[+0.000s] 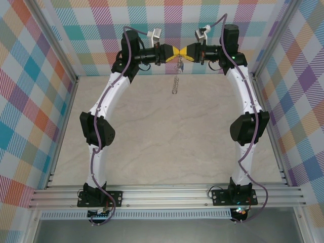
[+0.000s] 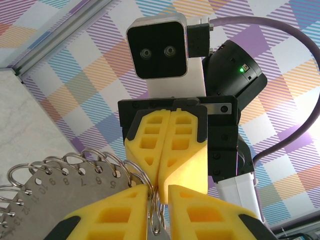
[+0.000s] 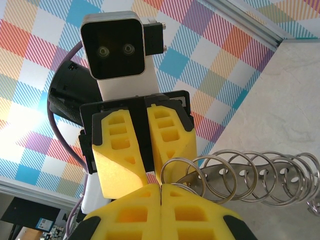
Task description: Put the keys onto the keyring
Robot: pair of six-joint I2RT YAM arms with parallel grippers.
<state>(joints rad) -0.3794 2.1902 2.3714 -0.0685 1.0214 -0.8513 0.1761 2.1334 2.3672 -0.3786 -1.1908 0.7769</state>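
The keyring (image 1: 175, 81) is a numbered metal plate (image 2: 55, 187) strung with several wire rings (image 3: 250, 175). It hangs in the air at the back of the table from the point where both grippers meet tip to tip. My right gripper (image 3: 161, 186) is shut, with the end ring pinched at its fingertips. My left gripper (image 2: 158, 192) faces it, its jaws close together on rings and a thin metal piece between them. In the top view the left gripper (image 1: 174, 51) and right gripper (image 1: 182, 52) touch noses. The keys are hidden.
The beige table (image 1: 167, 142) lies well below the hanging plate. Checked walls (image 1: 40, 101) and aluminium frame rails (image 1: 167, 195) enclose it on all sides.
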